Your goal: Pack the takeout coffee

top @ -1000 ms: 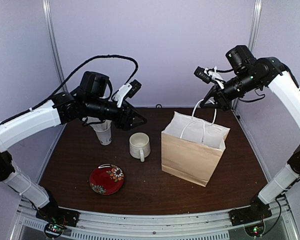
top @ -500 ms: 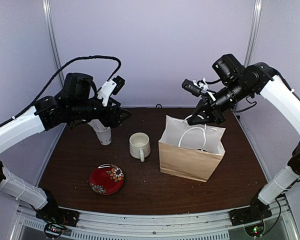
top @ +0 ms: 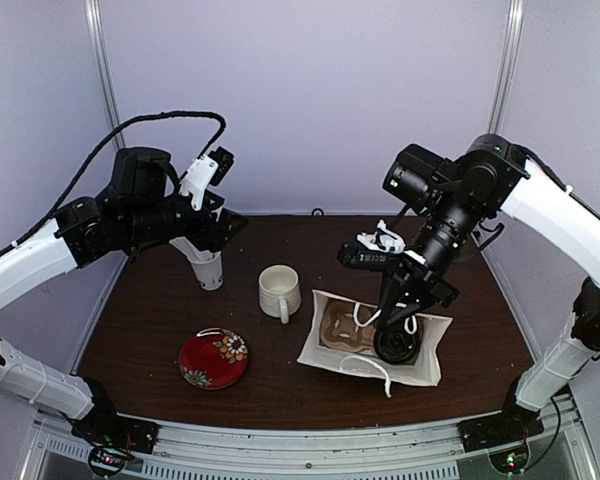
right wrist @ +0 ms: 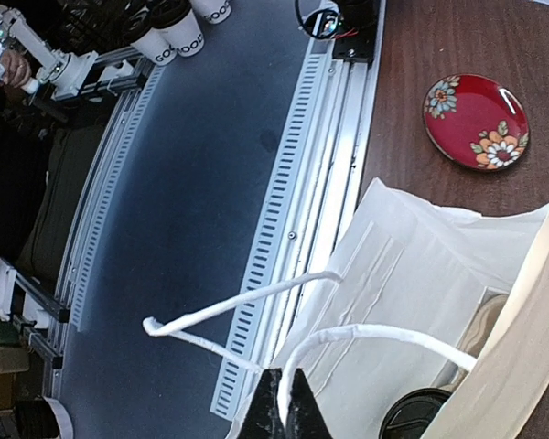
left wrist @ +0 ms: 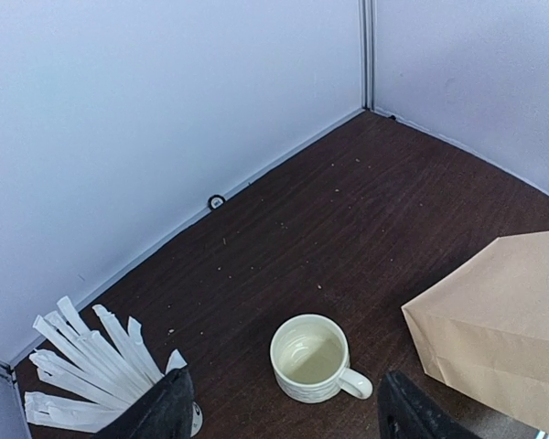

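Right arm bent steeply down over paper bag, front-right edge; right gripper clenched on bag handle. Inside bag: takeout coffee, black lid showing, lettering hidden. Left arm held high, back-left corner; left gripper released.

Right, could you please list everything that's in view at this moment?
takeout coffee: one, only its black lid shows, inside the paper bag
paper bag: one, brown outside, white inside, white handles; right of centre, tipped with its mouth toward the near edge
mug: one, white, mid-table, left of the bag
straw cup: one, white, full of white straws, far left
plate: one, red with flowers, near left
lettered cups: at least two, white with black lids, off the table beyond the near rail
table: one, dark brown
left gripper: open, raised above the straw cup
right gripper: shut on a bag handle
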You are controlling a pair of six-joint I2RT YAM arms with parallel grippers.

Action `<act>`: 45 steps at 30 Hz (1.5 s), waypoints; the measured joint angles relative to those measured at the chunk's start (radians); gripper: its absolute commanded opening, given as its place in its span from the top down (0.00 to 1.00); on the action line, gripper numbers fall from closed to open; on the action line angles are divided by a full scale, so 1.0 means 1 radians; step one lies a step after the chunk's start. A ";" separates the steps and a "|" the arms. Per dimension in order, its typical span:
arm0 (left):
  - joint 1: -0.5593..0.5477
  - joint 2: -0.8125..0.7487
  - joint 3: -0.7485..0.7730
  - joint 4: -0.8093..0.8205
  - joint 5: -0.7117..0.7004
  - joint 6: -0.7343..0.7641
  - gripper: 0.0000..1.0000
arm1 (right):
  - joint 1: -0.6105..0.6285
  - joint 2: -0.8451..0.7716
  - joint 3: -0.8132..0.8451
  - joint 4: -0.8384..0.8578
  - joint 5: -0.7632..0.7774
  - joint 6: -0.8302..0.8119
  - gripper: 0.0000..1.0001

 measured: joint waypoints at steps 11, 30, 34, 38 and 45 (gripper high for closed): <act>0.000 -0.001 -0.009 0.000 -0.007 0.003 0.27 | 0.056 0.021 0.032 -0.077 0.006 -0.051 1.00; 0.019 0.006 -0.014 -0.041 -0.181 -0.030 0.30 | -0.359 0.119 0.130 0.155 0.247 0.084 0.95; 0.052 0.007 -0.015 -0.079 -0.224 -0.076 0.35 | -0.406 0.178 0.130 0.249 0.312 0.138 0.93; 0.111 0.013 -0.015 -0.105 -0.204 -0.130 0.39 | -0.427 0.202 0.150 0.285 0.341 0.179 0.66; 0.208 0.136 0.050 -0.149 -0.082 -0.173 0.37 | -0.448 0.205 0.229 0.300 0.362 0.224 0.21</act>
